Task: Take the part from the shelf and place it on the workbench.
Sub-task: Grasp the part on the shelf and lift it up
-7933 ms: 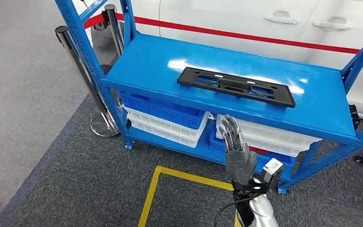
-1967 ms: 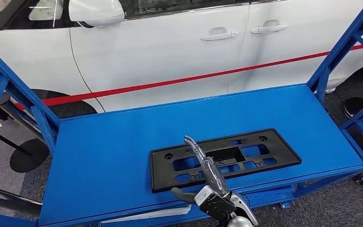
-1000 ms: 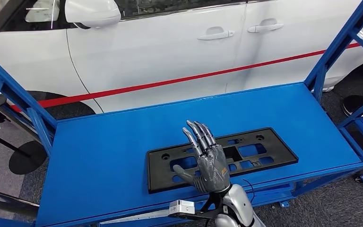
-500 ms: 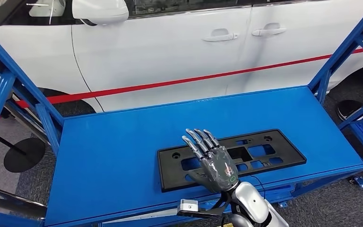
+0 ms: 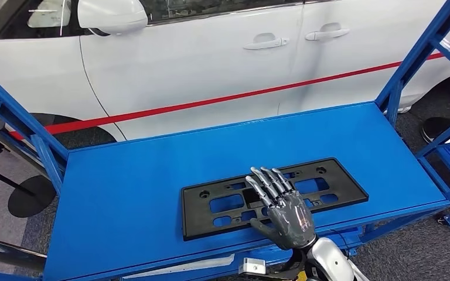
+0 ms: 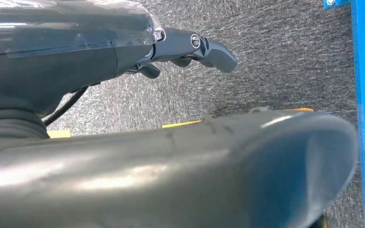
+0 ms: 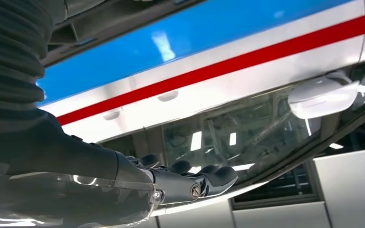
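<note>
The part [image 5: 225, 204] is a long flat black plastic frame with several cut-outs, lying on the blue shelf top [image 5: 123, 181] near its front edge. My right hand [image 5: 284, 213] reaches up from below and spreads its fingers, palm down, over the part's middle and front rim; I cannot tell whether it touches. It holds nothing. In the right wrist view the right hand [image 7: 123, 185] shows its fingers against the car's window. My left hand [image 6: 171, 52] hangs low over grey carpet, thumb stretched out, holding nothing.
A white car [image 5: 211, 52] with a red stripe stands just behind the shelf. Blue slanted uprights [image 5: 413, 58] frame the shelf's right end and another upright [image 5: 17, 126] its left. A dark stanchion base [image 5: 32, 196] sits on the floor at left.
My right hand has slid to the right along the part and now lies over its middle and front edge. The camera has shifted slightly; the part has stayed put on the shelf.
</note>
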Tool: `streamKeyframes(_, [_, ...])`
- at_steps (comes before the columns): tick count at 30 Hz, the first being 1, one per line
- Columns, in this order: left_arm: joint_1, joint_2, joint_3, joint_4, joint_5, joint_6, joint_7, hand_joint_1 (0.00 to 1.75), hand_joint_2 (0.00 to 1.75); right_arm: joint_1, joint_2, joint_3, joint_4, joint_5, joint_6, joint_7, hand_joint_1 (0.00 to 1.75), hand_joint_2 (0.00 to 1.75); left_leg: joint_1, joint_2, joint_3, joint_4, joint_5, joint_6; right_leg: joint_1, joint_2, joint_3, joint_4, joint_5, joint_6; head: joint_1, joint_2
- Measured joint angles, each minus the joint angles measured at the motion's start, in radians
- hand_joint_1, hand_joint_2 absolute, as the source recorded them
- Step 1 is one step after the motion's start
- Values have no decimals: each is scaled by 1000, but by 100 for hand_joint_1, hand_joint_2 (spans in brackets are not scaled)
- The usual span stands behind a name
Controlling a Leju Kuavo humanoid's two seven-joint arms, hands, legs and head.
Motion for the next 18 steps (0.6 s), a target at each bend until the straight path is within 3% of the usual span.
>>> streamKeyframes(1, [1,0,0,0,0,0,0,0,0,5,-3,0,-2,0,1,0,0,175,0,0,-7,14,7,0,1,1,1,1,-1,0,0,0])
streamKeyframes(2, [1,1,0,0,0,-1,0,0,0,8,-5,0,-4,0,2,0,0,175,0,0,5,-13,32,2,1,2,2,2,-1,0,0,0])
streamKeyframes(5, [0,3,0,0,-1,-2,-2,0,0,11,-12,0,-10,1,7,1,0,175,-2,0,95,-211,123,13,3,6,4,7,-6,7,0,0])
streamKeyframes(7, [-1,4,0,0,-3,-5,-3,0,0,14,-20,-1,-13,8,23,3,0,175,-5,-2,121,-271,135,22,4,6,1,9,-6,16,1,0])
streamKeyframes(9, [0,6,0,0,-4,-9,-4,0,0,24,-31,-3,-18,21,50,5,0,175,-6,-3,122,-277,139,33,2,6,-1,9,-4,27,1,0])
streamKeyframes(11, [1,8,0,0,-5,-11,-4,0,0,32,-44,-5,-26,37,82,5,0,175,-3,-3,124,-286,146,46,1,5,-11,33,-24,38,2,0])
streamKeyframes(15, [0,9,0,0,-6,-11,-1,0,0,24,-65,-8,-29,39,155,-2,0,175,-4,0,123,-291,151,55,-6,4,-116,259,-134,51,2,0])
streamKeyframes(16, [1,10,0,0,-7,-11,0,0,0,19,-69,-8,-28,35,170,-3,0,175,-5,1,122,-290,151,55,-7,4,-131,290,-138,52,2,0])
streamKeyframes(17, [1,10,0,0,-8,-11,1,0,0,13,-73,-8,-27,31,179,-4,0,175,-5,1,123,-289,151,55,-8,4,-127,283,-123,53,2,0])
streamKeyframes(18, [1,10,0,0,-8,-11,1,0,0,7,-76,-8,-27,28,184,-4,0,175,-4,0,124,-288,150,54,-8,3,-101,233,-90,52,3,0])
